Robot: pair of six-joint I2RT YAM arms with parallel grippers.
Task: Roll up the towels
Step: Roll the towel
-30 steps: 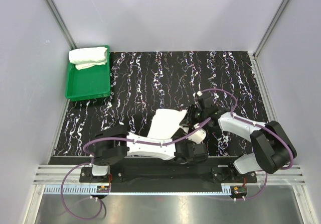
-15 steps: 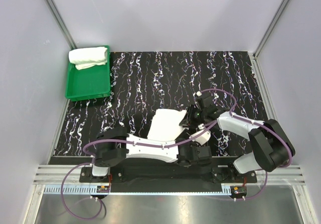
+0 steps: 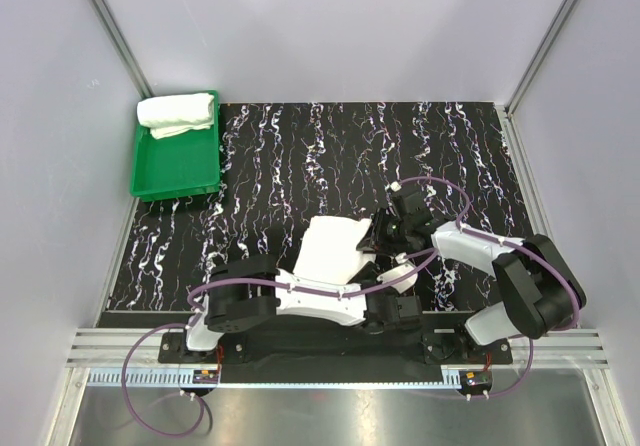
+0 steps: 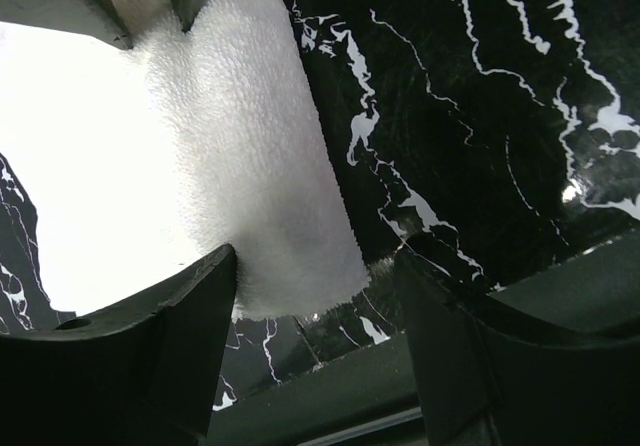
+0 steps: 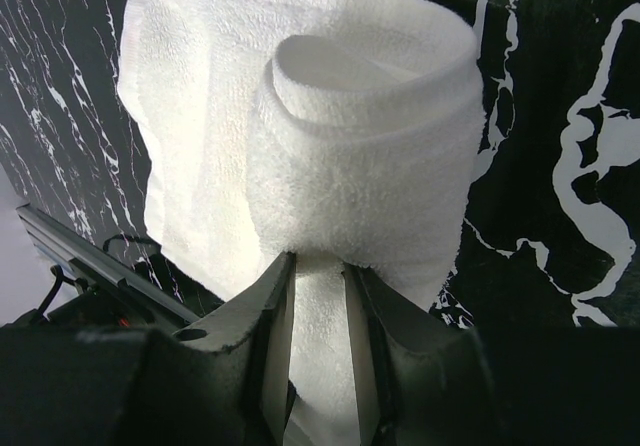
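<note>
Now — a roll half made

At the lower middle of the overhead frame, the half-rolled towel (image 3: 330,248) is lying on the black marbled table (image 3: 300,156). The right gripper (image 5: 318,266) is pinching a layer beneath the curl, jaws narrow. The left gripper (image 4: 315,266) is standing wide astride the towel's end — one finger touching it. A second, rolled towel (image 3: 178,114) is sitting in the green tray (image 3: 175,171), upper left.
</note>
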